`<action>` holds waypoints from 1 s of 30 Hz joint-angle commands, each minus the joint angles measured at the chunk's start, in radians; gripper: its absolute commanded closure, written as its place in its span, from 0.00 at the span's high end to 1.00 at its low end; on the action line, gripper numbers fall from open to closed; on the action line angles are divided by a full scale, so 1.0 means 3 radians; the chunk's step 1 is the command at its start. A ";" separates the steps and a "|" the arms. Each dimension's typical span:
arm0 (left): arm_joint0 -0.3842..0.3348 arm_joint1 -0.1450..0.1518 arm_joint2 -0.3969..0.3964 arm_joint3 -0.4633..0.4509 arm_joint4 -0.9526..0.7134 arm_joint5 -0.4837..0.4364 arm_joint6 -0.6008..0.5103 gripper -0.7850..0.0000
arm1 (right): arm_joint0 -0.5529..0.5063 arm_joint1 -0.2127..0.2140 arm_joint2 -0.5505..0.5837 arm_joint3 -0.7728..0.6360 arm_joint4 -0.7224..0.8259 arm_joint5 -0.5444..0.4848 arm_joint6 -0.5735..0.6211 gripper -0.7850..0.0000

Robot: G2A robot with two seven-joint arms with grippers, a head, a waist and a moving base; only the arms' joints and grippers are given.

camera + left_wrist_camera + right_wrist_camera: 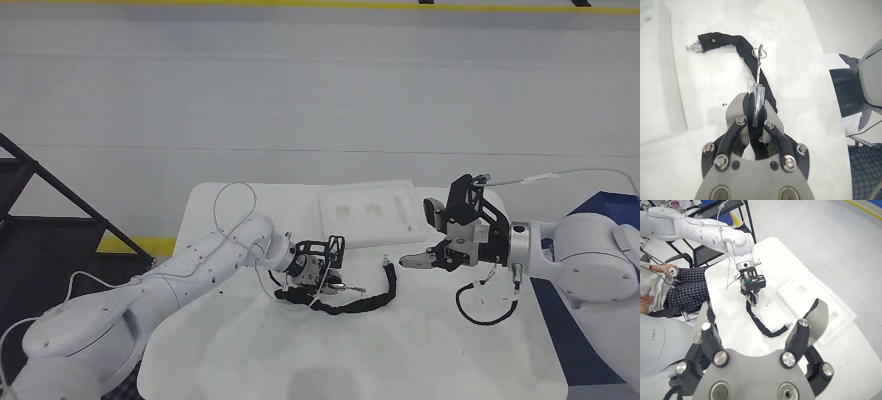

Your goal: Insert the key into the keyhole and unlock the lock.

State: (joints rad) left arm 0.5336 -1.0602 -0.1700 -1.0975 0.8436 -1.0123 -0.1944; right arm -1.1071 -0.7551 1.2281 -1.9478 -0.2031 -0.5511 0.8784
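The left gripper (755,108) is letting go of the shiny lock (757,94), just left of the middle of the top view. The key (759,56) sticks in its end. The right gripper (412,262), right of the middle, is wide open and empty.

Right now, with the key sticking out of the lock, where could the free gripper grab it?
Probably the key by its flat head, near the ring, coming from the end opposite the left gripper letting go of the lock barrel. The blade sits inside the barrel; only the head offers flat faces.
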 commanded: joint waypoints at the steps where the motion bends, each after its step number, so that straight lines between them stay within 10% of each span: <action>1: -0.0018 -0.0030 0.0000 0.0042 0.0001 0.0000 0.0013 1.00 | 0.0008 -0.0005 -0.0015 0.0038 -0.0003 -0.0027 -0.0014 1.00; 9: -0.0131 -0.0027 -0.0204 0.0084 0.0282 0.0000 0.0573 1.00 | 0.0115 -0.0037 -0.0136 0.0305 0.0047 -0.0157 -0.0001 1.00; 21: -0.0406 0.0284 -0.0939 -0.0058 0.1036 0.0000 0.1862 1.00 | 0.0796 -0.0174 -0.0489 0.1015 0.0104 -0.0946 -0.0140 1.00; 30: -0.0757 0.0358 -0.0928 0.0109 0.0508 0.0000 0.1915 1.00 | 0.1484 -0.0315 -0.0766 0.1623 0.0000 -0.1385 -0.0273 1.00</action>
State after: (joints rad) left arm 0.3200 -0.9543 -0.4540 -1.0718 1.0224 -1.0123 0.3925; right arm -0.6817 -0.8465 1.0050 -1.4766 -0.2012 -0.9609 0.7974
